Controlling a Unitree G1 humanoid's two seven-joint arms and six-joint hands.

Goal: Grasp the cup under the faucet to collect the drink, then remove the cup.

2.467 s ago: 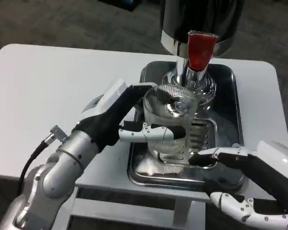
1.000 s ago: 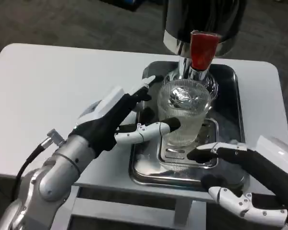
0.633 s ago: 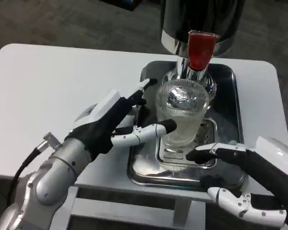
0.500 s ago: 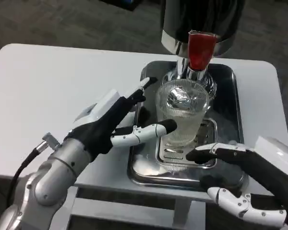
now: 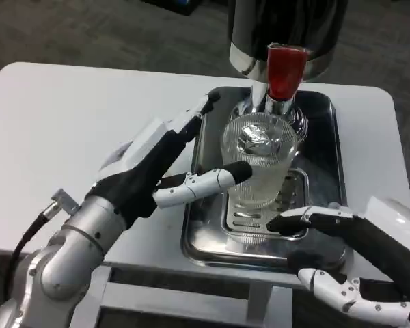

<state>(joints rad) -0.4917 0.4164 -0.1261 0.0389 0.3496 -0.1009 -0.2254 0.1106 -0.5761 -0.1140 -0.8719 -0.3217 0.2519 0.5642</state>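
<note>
The clear ribbed glass cup (image 5: 261, 164) is standing upright on the steel drip tray (image 5: 328, 147) beneath the red-handled faucet (image 5: 285, 72). Left hand (image 5: 165, 164) fingers (image 5: 212, 181) are spreading wide, one touching the cup. Right hand (image 5: 348, 263) fingers are held partly spread, gripping nothing.

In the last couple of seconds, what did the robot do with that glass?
The left hand let go of the glass, which went from tilted in its grip to standing upright on the tray under the red tap; its fingers opened. The right hand stayed low beside the tray.
</note>
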